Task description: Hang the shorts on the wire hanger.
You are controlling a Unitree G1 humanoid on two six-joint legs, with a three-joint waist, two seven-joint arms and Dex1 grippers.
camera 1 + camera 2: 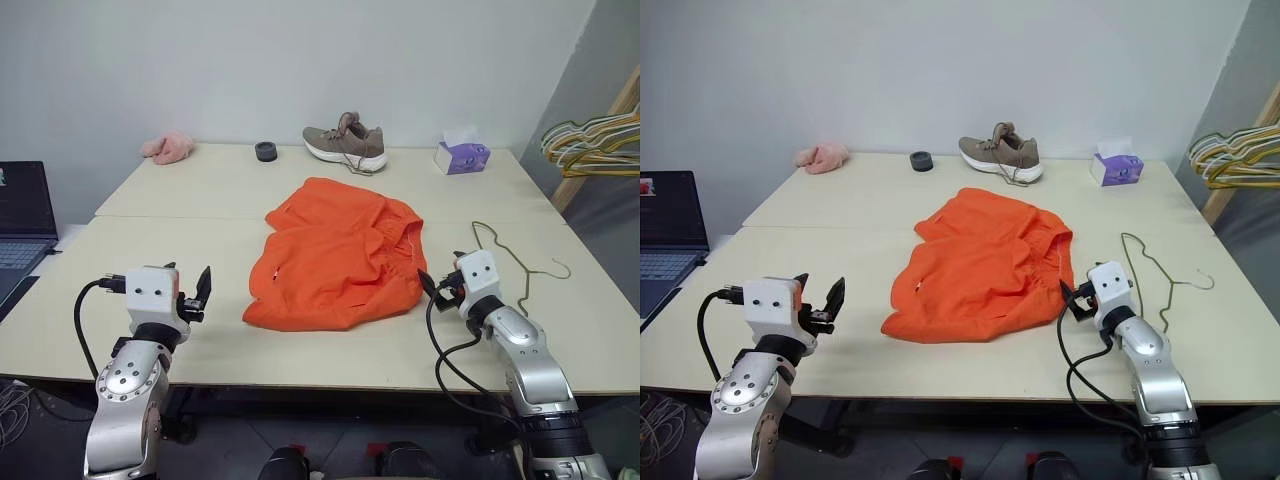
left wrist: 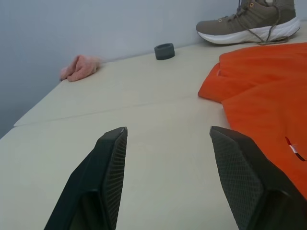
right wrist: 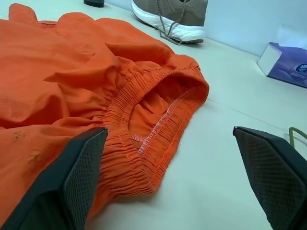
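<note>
Matt orange cloth shorts (image 1: 338,255), thin metal wire hanger (image 1: 520,260)

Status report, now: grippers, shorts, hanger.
Left gripper open, empty. Right gripper open at bright orange fabric shorts' waistband, not gripping. Thin dark wire hanger flat on table beside right arm. Nothing between.

The laptop (image 1: 22,228) and the hanger bunch (image 1: 596,140) are cut by the picture's edges, and the right gripper (image 1: 437,284) covers the shorts' (image 1: 340,255) waistband corner.
</note>
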